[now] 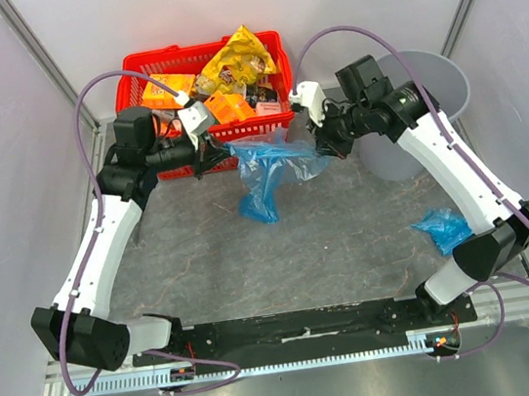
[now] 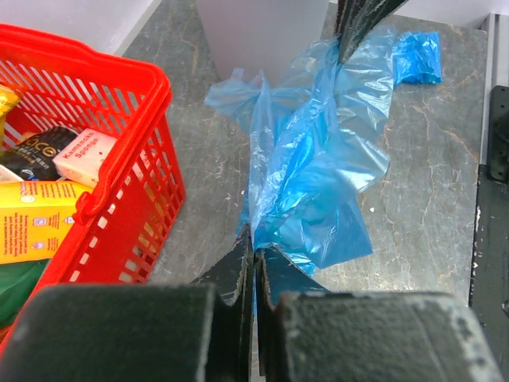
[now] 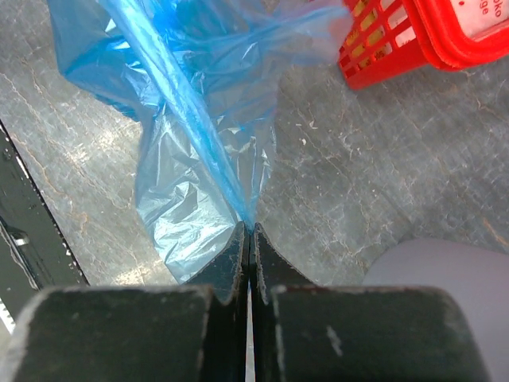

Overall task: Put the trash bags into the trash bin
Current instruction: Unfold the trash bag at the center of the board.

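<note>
- We see the left gripper (image 2: 254, 243) closed right down on one edge of the trash bag (image 1: 266, 173), pinching a fold of film with no gap between its fingers. The right gripper (image 3: 250, 231) is closed the same way on the opposite edge.
- The bag hangs stretched between the two grippers, and its loose part droops below them toward the worktop (image 1: 349, 235). We cannot tell whether it touches.
- We judge the film very light, limp and slippery. It will sag and cling, so a pinch on a gathered fold should hold better than one on a single layer.
- The trash bin (image 1: 431, 86) is just beyond the right gripper, on the side away from the left gripper.
- A second bag (image 1: 441, 229), a small crumpled bundle, lies on the worktop well behind the right gripper, near that arm's base.
- The red basket (image 1: 143, 67), full of packets, sits just beside the left gripper. We think trailing film could snag on its mesh.
</note>
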